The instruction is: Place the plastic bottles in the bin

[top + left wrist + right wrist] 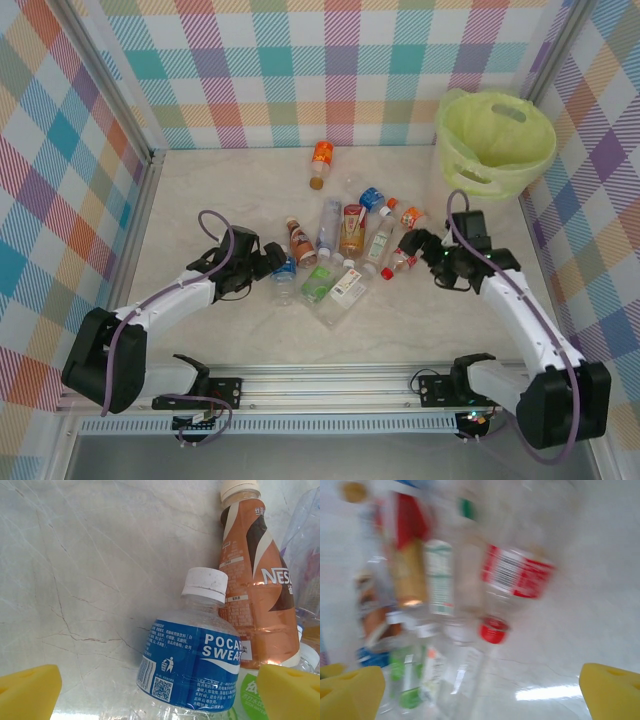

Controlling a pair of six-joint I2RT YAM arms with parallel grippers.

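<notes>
1. You see the round whitish plastic bin (450, 150), lined with a lime-green bag, standing upright at the far right.
2. Your small clear plastic bottles (340, 255) lie on their sides in a loose heap, near the bin but apart from it.
3. One orange-labelled bottle (321, 163) lies alone beyond the heap.
4. At the heap's left edge, a blue-labelled, white-capped bottle (192, 662) rests against a brown-labelled bottle (255, 590).
5. A red-labelled, red-capped bottle (517, 577) lies at the right, blurred.
</notes>
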